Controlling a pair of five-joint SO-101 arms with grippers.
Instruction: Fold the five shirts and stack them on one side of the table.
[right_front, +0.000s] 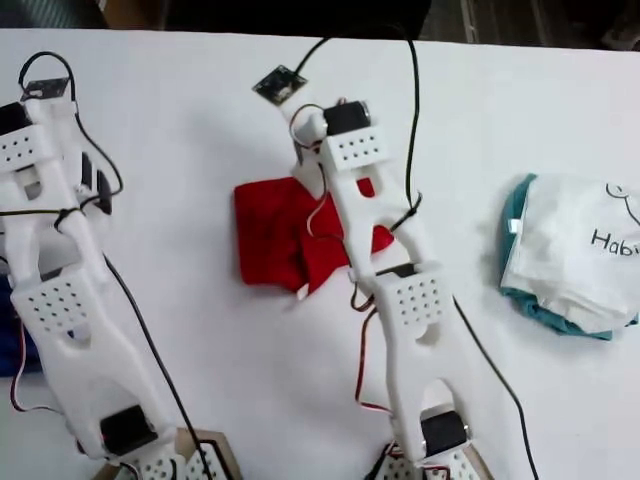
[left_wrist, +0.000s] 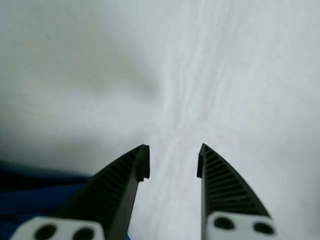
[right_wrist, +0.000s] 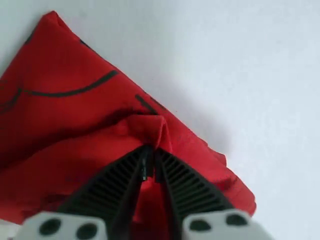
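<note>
A red shirt lies partly folded in the middle of the white table. In the right wrist view my right gripper is shut on a raised pinch of the red shirt near one of its edges. In the high view the right arm stretches over that shirt. My left gripper hangs open above bare table with nothing between its fingers. A blue shirt lies just beside it, and it shows at the table's left edge under the left arm.
At the right side a folded white shirt lies on top of a teal one. Black cables run from both arms across the near part of the table.
</note>
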